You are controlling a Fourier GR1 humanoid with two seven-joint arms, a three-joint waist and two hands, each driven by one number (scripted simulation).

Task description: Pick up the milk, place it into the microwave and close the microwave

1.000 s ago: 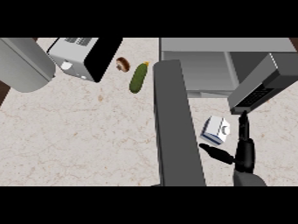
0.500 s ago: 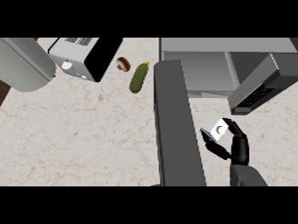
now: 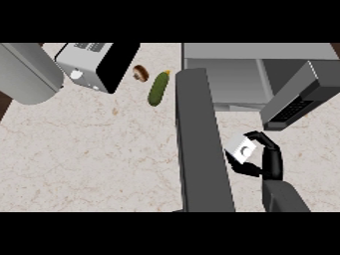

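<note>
Right hand [image 3: 264, 159]: curled round the milk [image 3: 242, 148], in front of the open microwave.
Microwave [image 3: 257, 74]: door [image 3: 202, 144] open.

- Right forearm [image 3: 284, 196]: grey, enters from the lower edge at the right of the head view and runs up and slightly left, toward the space in front of the microwave.
- Right hand [image 3: 269, 160]: black, at the forearm's upper end. Fingers and thumb are curled round the milk [image 3: 243, 149]. Fingers arc over the carton's upper right side; the thumb closes on it from below left.
- The carton sits tilted in the grasp, its white face turned up and left.
- Microwave's open door: a long dark grey bar from the lower edge, pointing straight up the middle of the view.
- Left hand: not visible.
</note>
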